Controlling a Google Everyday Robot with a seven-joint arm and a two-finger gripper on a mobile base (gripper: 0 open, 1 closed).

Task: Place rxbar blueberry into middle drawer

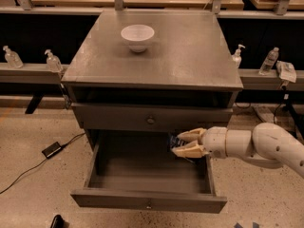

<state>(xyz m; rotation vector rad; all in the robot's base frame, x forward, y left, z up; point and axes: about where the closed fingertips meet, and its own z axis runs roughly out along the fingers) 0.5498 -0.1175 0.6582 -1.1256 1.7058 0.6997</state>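
- The gripper [184,143] sits right of centre in the frame, reaching in from the right on a pale arm [266,145]. Its two fingers are pinched nearly together on the rxbar blueberry [174,141].
- Only a sliver of the bar's dark blue wrapper shows, poking out to the left of the fingertips. It is held in the air and does not rest on anything.
- Bar and gripper hang over the right rear part of the middle drawer [147,201], which is pulled well out toward the bottom of the frame. What can be seen of its floor is bare.
- My judgement is that the task is mostly done: the bar has been picked up and carried over the drawer. Lowering it, letting go and drawing the arm out are left.
- Just above the gripper is the closed upper drawer front [114,118] with a small knob [150,120], so there looks to be little headroom.
- The grey cabinet top [190,56] fills the upper middle of the frame. A white bowl [137,36] stands on it left of centre, well apart from the gripper.
- Small clear bottles [53,61] stand on a ledge at the left edge, and more [270,61] stand at the right.
- The floor is pale and speckled, with a black adapter and cable [51,149] at lower left.
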